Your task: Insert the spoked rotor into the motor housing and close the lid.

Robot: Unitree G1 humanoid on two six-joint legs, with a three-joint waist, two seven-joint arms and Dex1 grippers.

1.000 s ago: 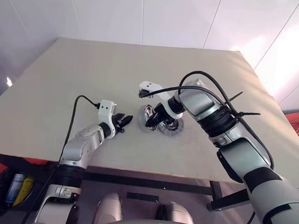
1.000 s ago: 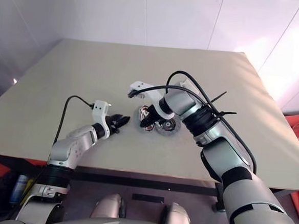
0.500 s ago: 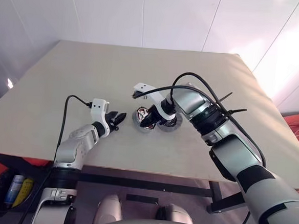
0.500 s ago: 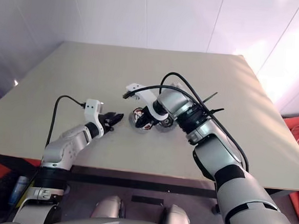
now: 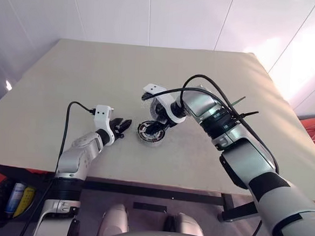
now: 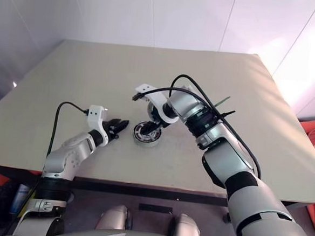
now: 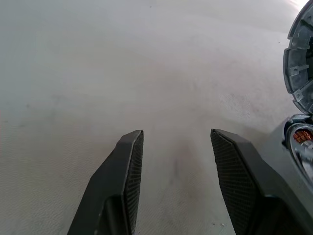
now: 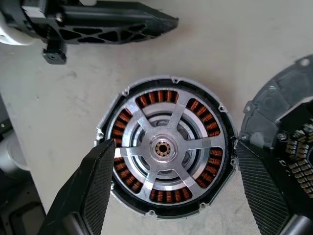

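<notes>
1. The spoked rotor sits inside the motor housing, its silvery spokes and hub ringed by the copper windings, so I judge the insertion step done.
2. The housing rests on the surface. The lid stands raised at the housing's edge, joined there and not yet folded down; its segmented inner face shows in my left wrist view.
3. My right jaws stand wide open directly above the housing, one finger on either side of it, gripping nothing.
4. My left jaws are partly open and empty, low over the surface just beside the housing, on the side away from the lid.
5. What remains, as I read it, is the closing: my right jaws must get behind the raised lid and tip it over onto the rotor, while my left jaws could steady the housing against sliding.
6. I can read no brand, label or writing on any part.
</notes>
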